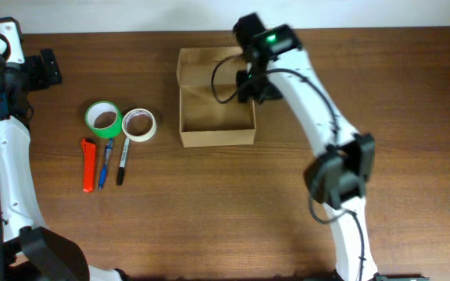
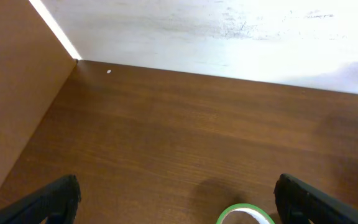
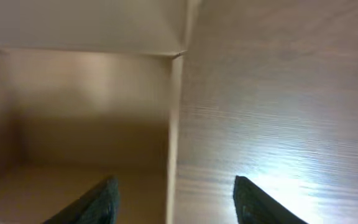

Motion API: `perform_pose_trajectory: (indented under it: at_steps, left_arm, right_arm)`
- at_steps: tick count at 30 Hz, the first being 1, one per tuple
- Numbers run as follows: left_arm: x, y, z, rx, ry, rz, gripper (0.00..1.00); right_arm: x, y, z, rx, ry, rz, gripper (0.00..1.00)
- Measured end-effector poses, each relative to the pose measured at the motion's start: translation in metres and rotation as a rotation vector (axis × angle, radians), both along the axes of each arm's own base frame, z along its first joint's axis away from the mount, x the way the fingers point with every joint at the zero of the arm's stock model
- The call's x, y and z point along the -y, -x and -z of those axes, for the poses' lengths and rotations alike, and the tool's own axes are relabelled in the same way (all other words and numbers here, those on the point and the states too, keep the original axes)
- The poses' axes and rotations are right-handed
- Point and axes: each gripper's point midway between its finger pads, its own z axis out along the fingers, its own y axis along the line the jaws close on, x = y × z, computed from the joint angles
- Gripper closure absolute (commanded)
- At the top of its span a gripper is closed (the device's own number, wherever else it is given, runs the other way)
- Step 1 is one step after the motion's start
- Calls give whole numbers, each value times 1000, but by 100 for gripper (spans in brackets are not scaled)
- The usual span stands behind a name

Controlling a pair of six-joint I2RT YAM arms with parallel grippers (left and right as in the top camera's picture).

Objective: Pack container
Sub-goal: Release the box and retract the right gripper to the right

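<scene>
Open, empty container (image 1: 217, 137) sat rear-centre on surface (image 1: 412, 117). The right gripper (image 3: 176, 202) was above its right wall, fingers (image 3: 98, 205) spread; lowering, closing and pulling could drag or tip it. The left gripper (image 2: 185, 208) hung spread-fingered near green tape roll (image 2: 241, 214).

Overhead straight down; right wrist close on container (image 3: 174, 124) wall, left wrist high over table (image 2: 197, 143)
</scene>
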Motion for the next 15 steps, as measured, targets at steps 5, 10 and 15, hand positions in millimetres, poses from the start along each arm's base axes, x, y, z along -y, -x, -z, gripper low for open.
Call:
perform_pose_trajectory:
  at_steps: [5, 10, 15]
  left_arm:
    - [0, 0, 0, 0, 0, 0, 0]
    - [0, 0, 0, 0, 0, 1, 0]
    - [5, -2, 0, 6, 17, 26, 0]
  right_arm:
    - [75, 9, -113, 221, -10, 132, 29]
    - [216, 33, -189, 395, 49, 444, 28]
    - [328, 69, -188, 354, 133, 715, 26]
